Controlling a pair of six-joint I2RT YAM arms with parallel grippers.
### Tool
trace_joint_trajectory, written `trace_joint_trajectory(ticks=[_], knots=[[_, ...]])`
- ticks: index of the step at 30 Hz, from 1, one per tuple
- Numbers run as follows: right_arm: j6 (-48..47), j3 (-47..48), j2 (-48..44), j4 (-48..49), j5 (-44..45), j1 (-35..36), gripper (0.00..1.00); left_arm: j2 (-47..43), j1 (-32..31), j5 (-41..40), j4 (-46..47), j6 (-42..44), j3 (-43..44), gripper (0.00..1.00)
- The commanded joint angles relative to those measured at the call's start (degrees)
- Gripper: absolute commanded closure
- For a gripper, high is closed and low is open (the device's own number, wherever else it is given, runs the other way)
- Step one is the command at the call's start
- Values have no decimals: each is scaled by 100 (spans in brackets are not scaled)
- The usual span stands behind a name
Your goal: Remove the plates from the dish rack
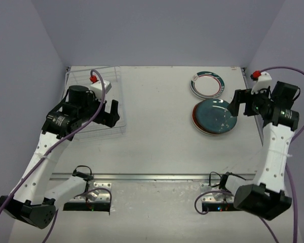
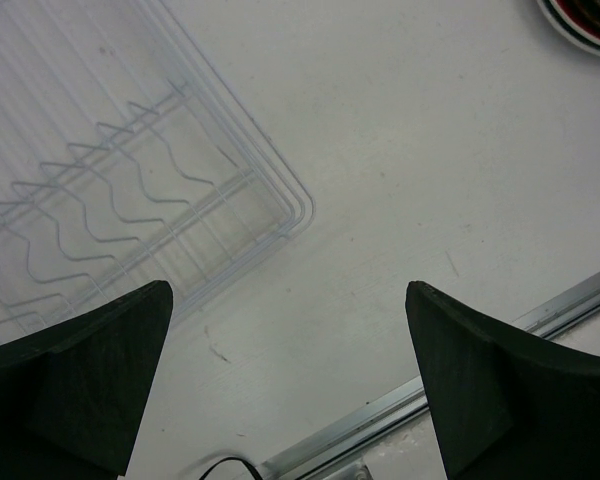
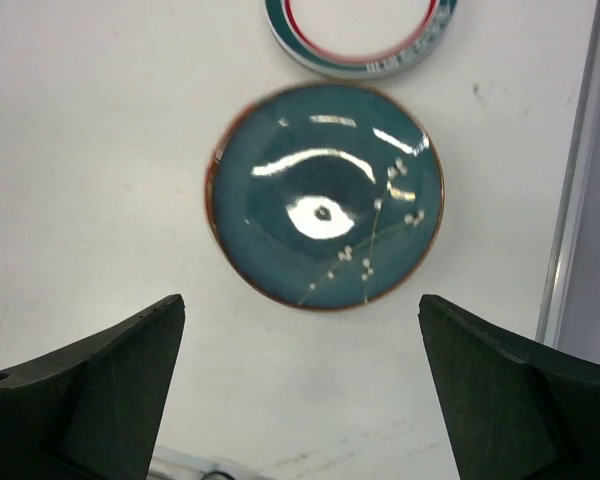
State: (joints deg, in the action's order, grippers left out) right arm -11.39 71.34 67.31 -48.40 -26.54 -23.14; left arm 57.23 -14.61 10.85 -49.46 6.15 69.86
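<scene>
**A:** How do the jaws of the left gripper [image 2: 288, 295] stand?

**B:** Wide apart, with nothing between them. The dish rack [image 2: 130, 190] lies ahead of the left jaw and off to that side, with its near corner reaching toward the gap. Under the gap itself is the table [image 2: 380, 200].

**A:** And the right gripper [image 3: 300, 305]?

**B:** Its jaws are spread wide too, gripping nothing. The teal-blue plate [image 3: 325, 220] lies flat just ahead of them, centred on the gap and clear of both fingers. From above, the edge of a red-rimmed plate [image 1: 195, 123] shows under it.

**A:** Any other plate?

**B:** A white plate with red and teal rim bands [image 3: 360, 40] lies beyond the teal one, close beside it.
</scene>
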Motion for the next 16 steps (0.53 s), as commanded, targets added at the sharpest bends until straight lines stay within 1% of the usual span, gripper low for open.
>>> trace_joint_trajectory(ticks=[1, 4, 5, 7, 8, 12, 16], knots=[[263, -388, -1041, 350, -1032, 2, 1, -503, 108, -286, 191, -114, -272, 0], [503, -909, -1632, 531, -1479, 11, 1, -663, 209, -463, 245, -123, -379, 0], [622, -1066, -1826, 667, -1717, 10, 1, -723, 303, -678, 280, -123, -421, 0], [735, -1518, -2337, 802, -1919, 11, 1, -779, 448, -1143, 368, -123, -466, 0], [762, -1762, -2606, 938, -2012, 11, 1, -882, 628, -1343, 403, -123, -500, 0], [833, -2081, -2859, 1046, -2159, 11, 1, -1162, 950, -1770, 489, -109, -595, 0], [892, -2161, -2899, 1130, -2188, 11, 1, -1286, 1004, -2060, 525, -105, -693, 0]])
